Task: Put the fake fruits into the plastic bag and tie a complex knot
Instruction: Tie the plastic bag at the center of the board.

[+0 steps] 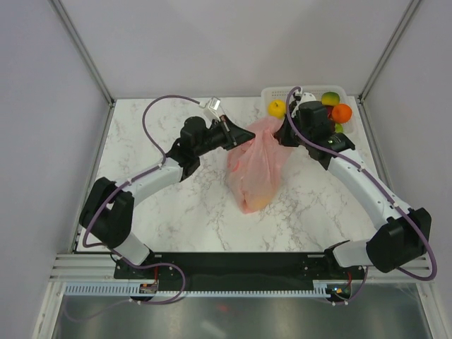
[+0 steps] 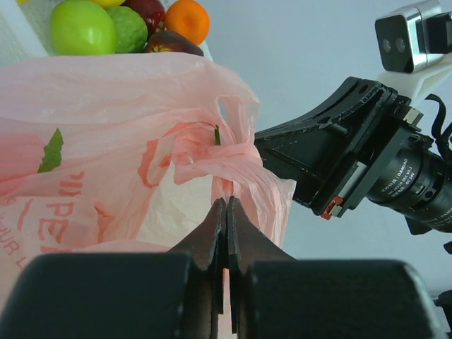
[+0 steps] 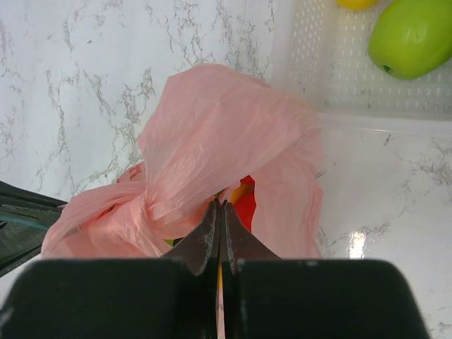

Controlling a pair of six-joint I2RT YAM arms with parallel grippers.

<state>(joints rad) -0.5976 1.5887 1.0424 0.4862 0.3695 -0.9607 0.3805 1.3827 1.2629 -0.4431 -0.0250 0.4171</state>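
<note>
The pink plastic bag (image 1: 253, 169) lies mid-table with its top pulled up between both grippers. My left gripper (image 1: 239, 137) (image 2: 227, 203) is shut on a pink handle strip, just below a twisted bunch of handle (image 2: 227, 152). My right gripper (image 1: 284, 134) (image 3: 220, 205) is shut on thin pink plastic at the bag's mouth (image 3: 226, 138), beside a wrapped twist (image 3: 146, 203). Red and yellow fruit (image 3: 244, 200) shows inside the bag. More fake fruits sit in the basket: yellow (image 1: 277, 107), orange (image 1: 341, 113), green (image 2: 82, 27) (image 3: 413, 35).
The white lattice basket (image 1: 300, 92) (image 3: 332, 70) stands at the back right corner, close behind the right gripper. The right arm's gripper body and camera (image 2: 367, 162) hang close to the left gripper's right side. Grey walls enclose the marble table (image 1: 162, 212).
</note>
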